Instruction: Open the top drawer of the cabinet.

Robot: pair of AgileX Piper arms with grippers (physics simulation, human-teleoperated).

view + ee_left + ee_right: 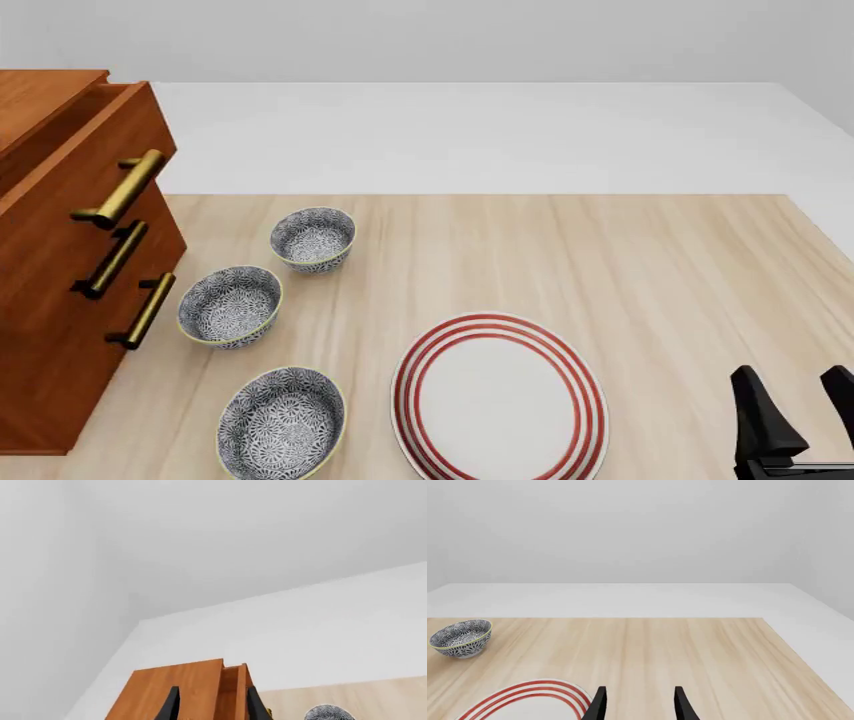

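Note:
The reddish-brown cabinet stands at the table's left edge. Its top drawer juts forward of the two lower drawers, with its brass handle free. In the left wrist view my left gripper is open, its dark fingertips framing the cabinet's top and the drawer's edge from above. This gripper is out of the front view. My right gripper is open at the table's near right corner, far from the cabinet; the right wrist view shows nothing between its fingers.
Three patterned bowls sit in a row in front of the cabinet. A white plate with red rings lies near the front middle. The light wooden table ends at a white floor behind and to the right.

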